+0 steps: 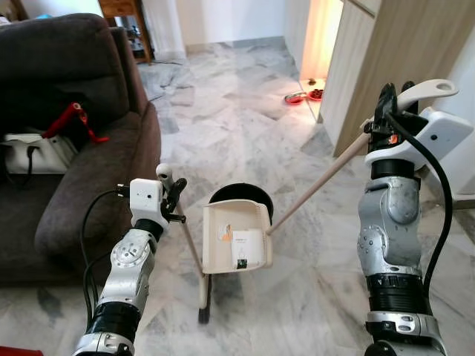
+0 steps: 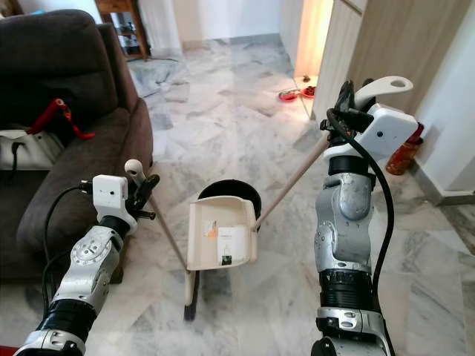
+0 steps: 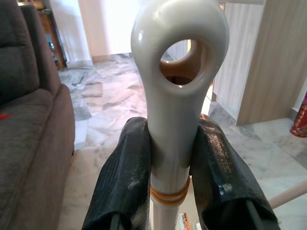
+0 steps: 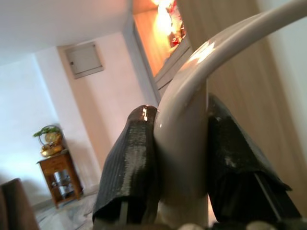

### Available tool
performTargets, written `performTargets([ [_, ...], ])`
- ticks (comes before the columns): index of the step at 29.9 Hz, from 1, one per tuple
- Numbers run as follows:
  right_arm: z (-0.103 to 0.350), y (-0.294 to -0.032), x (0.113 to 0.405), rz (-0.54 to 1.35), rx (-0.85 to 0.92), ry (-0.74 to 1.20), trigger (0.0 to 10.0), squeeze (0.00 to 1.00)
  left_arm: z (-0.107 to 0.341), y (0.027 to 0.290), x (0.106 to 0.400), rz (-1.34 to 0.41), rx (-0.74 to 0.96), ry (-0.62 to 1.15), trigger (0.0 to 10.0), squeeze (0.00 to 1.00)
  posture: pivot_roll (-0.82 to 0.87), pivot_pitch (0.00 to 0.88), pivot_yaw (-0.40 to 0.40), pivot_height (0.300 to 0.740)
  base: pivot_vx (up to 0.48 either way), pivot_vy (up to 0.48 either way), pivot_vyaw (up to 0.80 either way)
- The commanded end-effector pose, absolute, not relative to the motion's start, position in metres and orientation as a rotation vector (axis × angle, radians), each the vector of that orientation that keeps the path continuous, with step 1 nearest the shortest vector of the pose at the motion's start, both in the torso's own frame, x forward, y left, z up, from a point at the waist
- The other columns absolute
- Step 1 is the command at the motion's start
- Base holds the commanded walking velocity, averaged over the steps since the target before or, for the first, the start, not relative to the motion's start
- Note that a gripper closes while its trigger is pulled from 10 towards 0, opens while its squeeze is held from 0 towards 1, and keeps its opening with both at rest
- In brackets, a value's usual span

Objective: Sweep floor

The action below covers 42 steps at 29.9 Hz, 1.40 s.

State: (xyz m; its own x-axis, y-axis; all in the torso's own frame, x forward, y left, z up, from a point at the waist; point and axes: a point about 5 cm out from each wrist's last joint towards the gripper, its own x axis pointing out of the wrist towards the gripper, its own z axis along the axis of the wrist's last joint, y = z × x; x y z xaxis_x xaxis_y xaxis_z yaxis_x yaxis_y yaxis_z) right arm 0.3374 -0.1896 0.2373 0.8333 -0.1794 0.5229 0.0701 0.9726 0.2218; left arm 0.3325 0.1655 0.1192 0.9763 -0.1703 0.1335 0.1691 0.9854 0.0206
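Marble floor [image 1: 245, 126] by sofa [image 1: 74, 170]. Left end effector [image 3: 173, 187] clamps broom handle [image 3: 175, 96], right end effector [image 4: 180, 172] clamps dustpan handle [image 4: 192, 96]; both prob. light, stiff, slick plastic, so grip near tops.

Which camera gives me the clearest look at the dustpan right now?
The left eye view: the dustpan is held mid-frame above the marble floor, its tray open toward the camera. The right eye view shows it equally whole. The left wrist view shows the broom handle's top between the left gripper; the right wrist view shows the dustpan's handle in the right gripper.
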Motion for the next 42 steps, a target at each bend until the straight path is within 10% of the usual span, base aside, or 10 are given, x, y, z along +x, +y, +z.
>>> performTargets([
  [1, 0.256, -0.1814, 0.3344, -0.1, 0.233, -0.655, 10.0, 0.0, 0.1298, 0.1693, 0.3341, -0.16, 0.03, -0.182, 10.0, 0.0, -0.05, 0.0, 0.063, 0.74, 0.0, 0.0, 0.0],
  [42, 0.2586, -0.1779, 0.3337, -0.085, 0.253, -0.677, 10.0, 0.0, 0.1324, 0.1701, 0.3351, -0.153, 0.039, -0.193, 10.0, 0.0, -0.04, 0.0, 0.061, 0.74, 0.287, 0.0, -0.22],
])
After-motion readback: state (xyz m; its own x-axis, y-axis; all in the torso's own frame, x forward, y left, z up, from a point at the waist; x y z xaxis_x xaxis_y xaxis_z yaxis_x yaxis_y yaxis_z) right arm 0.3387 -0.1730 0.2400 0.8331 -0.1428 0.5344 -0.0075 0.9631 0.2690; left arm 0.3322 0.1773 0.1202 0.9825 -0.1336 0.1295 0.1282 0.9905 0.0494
